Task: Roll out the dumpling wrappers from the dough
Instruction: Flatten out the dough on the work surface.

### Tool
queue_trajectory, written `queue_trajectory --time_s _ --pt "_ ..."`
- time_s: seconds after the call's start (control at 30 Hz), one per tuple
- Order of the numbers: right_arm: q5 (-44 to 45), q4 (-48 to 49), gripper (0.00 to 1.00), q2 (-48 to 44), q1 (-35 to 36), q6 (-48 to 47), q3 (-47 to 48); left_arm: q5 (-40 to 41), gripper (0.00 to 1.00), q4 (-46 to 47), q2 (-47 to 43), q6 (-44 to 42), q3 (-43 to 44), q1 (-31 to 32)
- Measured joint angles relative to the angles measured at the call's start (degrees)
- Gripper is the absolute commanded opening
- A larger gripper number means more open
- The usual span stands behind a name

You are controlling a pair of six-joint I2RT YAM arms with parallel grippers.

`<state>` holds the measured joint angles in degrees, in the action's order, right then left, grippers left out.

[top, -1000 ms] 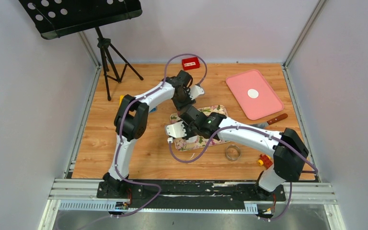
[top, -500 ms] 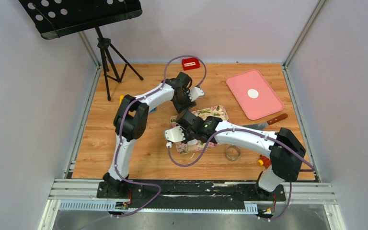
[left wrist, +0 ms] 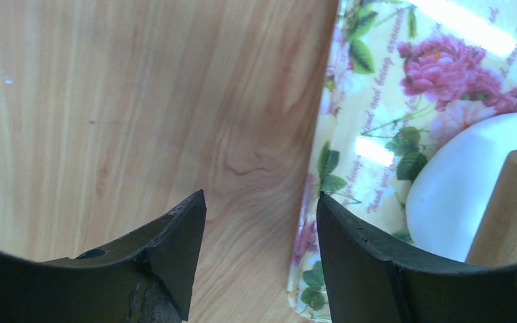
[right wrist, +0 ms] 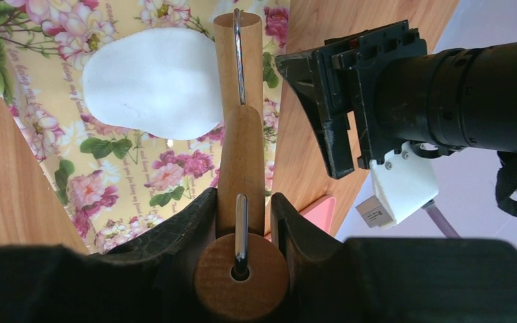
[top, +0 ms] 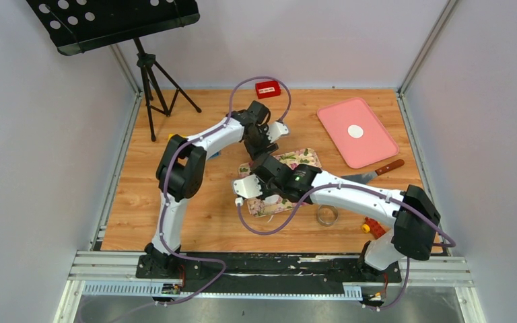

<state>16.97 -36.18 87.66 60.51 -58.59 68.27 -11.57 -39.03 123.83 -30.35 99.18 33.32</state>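
Observation:
A flattened white lump of dough (right wrist: 151, 84) lies on the floral board (right wrist: 108, 175). My right gripper (right wrist: 242, 202) is shut on the handle of a wooden rolling pin (right wrist: 239, 145), whose roller rests at the dough's right edge. My left gripper (left wrist: 261, 202) is open and empty, low over the wooden table just off the board's edge (left wrist: 323, 202), with the dough (left wrist: 471, 182) and the pin's end (left wrist: 515, 202) to its right. From above, both grippers (top: 264, 142) (top: 274, 178) meet over the board (top: 303, 159). One round dumpling wrapper (top: 355, 131) sits on the pink tray (top: 370, 151).
A metal ring cutter (top: 327, 215) and a knife (top: 377, 172) lie right of the board. A red box (top: 267, 88) is at the back, a tripod stand (top: 151, 81) at the back left. A small red and yellow object (top: 371, 226) sits near the right arm's base.
My left gripper's jaws have spread wider. The right gripper has hardly moved with the rolling pin.

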Motion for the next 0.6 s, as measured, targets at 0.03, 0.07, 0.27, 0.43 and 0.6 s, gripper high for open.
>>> queue_trajectory --time_s 0.03,0.07,0.27,0.43,0.6 --pt "0.04 0.00 0.00 0.00 0.04 0.02 -0.02 0.02 0.66 -0.17 0.00 -0.04 -0.33 0.22" --pt "0.04 0.02 0.00 0.00 0.07 0.09 -0.17 0.04 0.66 -0.44 0.02 -0.09 -0.63 0.48" --pt "0.02 -0.44 0.00 0.11 0.52 0.59 -2.21 0.31 0.63 -1.77 0.63 -0.22 -1.01 1.44" --pt "-0.07 -1.16 0.00 0.15 1.31 1.53 -3.74 0.85 0.50 -1.88 1.22 -0.22 -0.98 1.60" --pt "0.15 -1.07 0.00 0.33 2.10 2.64 -4.66 1.51 0.34 -1.86 1.42 -0.13 -0.98 1.75"
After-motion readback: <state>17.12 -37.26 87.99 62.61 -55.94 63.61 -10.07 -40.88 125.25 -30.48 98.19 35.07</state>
